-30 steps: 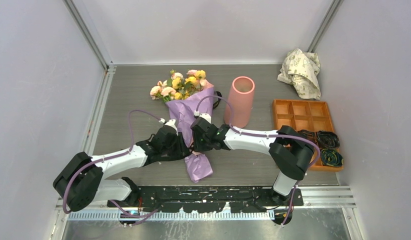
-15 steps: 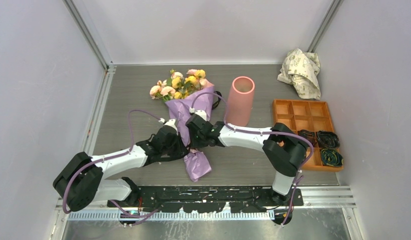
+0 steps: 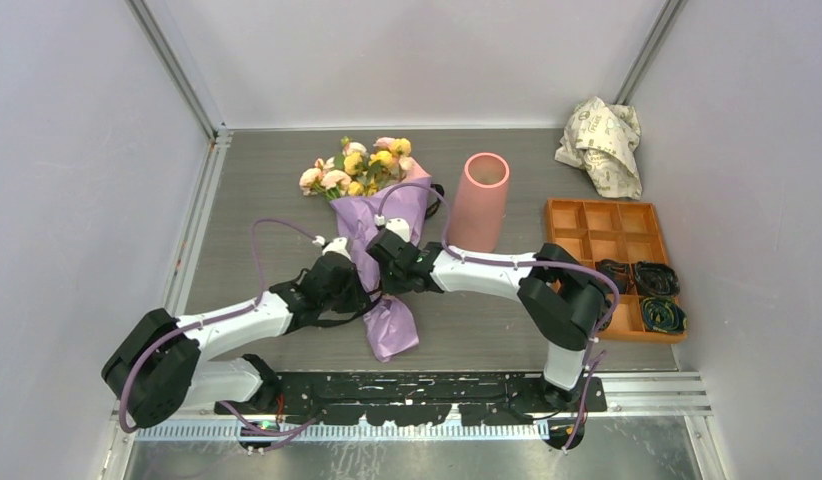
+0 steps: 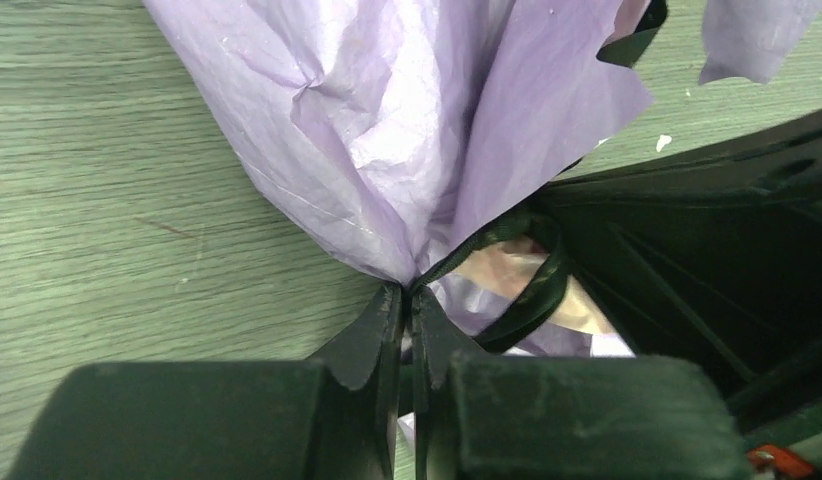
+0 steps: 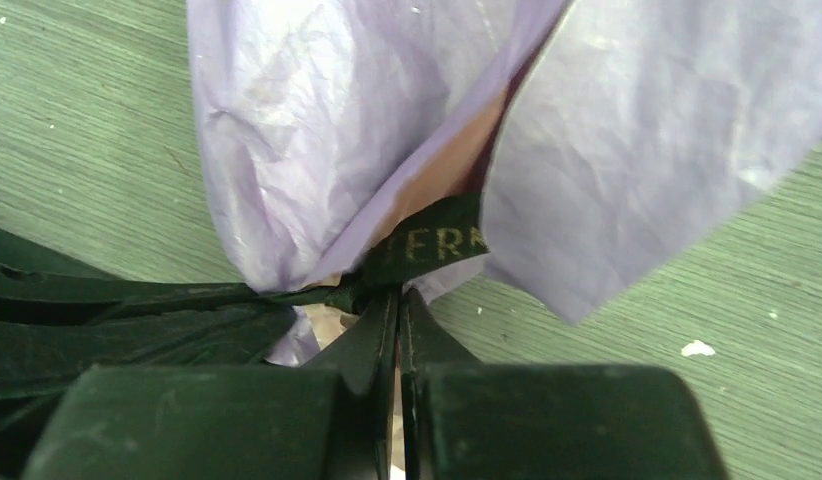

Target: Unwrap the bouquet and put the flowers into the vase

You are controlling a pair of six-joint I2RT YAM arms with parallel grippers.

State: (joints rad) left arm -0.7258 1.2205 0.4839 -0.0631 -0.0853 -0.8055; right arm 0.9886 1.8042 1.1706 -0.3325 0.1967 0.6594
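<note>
The bouquet (image 3: 380, 218) is lying on the bench (image 3: 257, 200), flowers (image 3: 355, 172) farthest; we are pinching its ribbon (image 5: 437, 243) at the neck in both the left end effector (image 4: 402, 300) and right end effector (image 5: 397, 300); the vase (image 3: 482, 200) is standing near its right edge.

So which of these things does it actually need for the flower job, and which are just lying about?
Needed: bouquet, its flowers, black ribbon that the left end effector and right end effector pinch, vase.
Lying about: crumpled printed paper, orange tray, dark coils in it.
</note>
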